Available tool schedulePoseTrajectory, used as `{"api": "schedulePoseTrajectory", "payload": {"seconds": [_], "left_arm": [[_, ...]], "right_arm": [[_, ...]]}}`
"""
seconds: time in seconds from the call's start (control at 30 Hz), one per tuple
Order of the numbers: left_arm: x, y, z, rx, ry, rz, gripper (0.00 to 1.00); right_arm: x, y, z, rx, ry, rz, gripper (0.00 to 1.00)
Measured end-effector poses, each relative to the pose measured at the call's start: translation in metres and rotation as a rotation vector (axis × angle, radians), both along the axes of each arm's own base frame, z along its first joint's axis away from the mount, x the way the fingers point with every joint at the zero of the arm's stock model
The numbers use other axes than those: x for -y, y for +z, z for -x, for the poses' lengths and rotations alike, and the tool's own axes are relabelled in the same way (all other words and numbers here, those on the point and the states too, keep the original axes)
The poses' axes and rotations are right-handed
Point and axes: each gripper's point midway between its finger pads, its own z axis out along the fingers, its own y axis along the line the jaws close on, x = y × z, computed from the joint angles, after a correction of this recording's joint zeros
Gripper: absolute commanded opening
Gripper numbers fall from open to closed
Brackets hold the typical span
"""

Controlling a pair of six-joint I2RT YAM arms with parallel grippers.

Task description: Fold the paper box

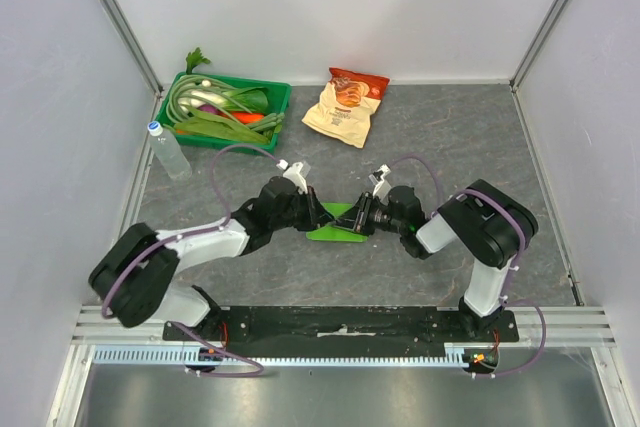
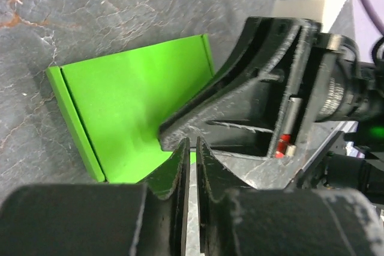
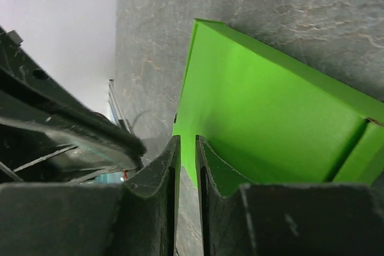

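Both arms reach in at mid-table point(image 1: 460, 147), left gripper point(image 1: 318, 215) and right gripper point(image 1: 361, 217) meeting on the lime-green paper box point(image 1: 335, 226). Far back sit a green vegetable tray point(image 1: 284, 99) and a snack bag point(image 1: 345, 105), with a water bottle point(image 1: 168, 151) at left.

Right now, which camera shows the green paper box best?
The left wrist view: the paper box shows its wide panel and creased edge clearly. The right wrist view crops one tilted panel; the top view shows only a small sliver.
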Motion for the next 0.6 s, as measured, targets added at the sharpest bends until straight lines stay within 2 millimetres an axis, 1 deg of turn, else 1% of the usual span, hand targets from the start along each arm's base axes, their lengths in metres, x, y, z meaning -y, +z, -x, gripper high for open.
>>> {"api": "schedulePoseTrajectory", "payload": {"seconds": [0.07, 0.23, 0.37, 0.43, 0.53, 0.6], "left_arm": [[0.002, -0.015, -0.004, -0.025, -0.007, -0.008, 0.13], [0.007, -0.025, -0.009, -0.024, -0.012, 0.003, 0.11], [0.006, -0.044, -0.014, -0.048, 0.001, -0.018, 0.10], [0.004, -0.059, -0.011, -0.081, 0.005, -0.041, 0.09], [0.006, -0.058, -0.012, -0.077, 0.003, -0.028, 0.09], [0.006, -0.058, -0.012, -0.078, 0.001, -0.028, 0.09]], "right_arm": [[0.002, -0.005, 0.001, -0.005, 0.000, 0.025, 0.23], [0.006, -0.001, 0.001, 0.013, 0.003, 0.074, 0.27], [0.018, -0.001, 0.001, 0.003, -0.016, 0.135, 0.29], [0.024, 0.008, 0.000, 0.025, -0.021, 0.149, 0.29], [0.033, 0.023, -0.003, 0.087, -0.024, 0.168, 0.28], [0.039, 0.025, -0.004, 0.113, -0.021, 0.192, 0.27]]}}
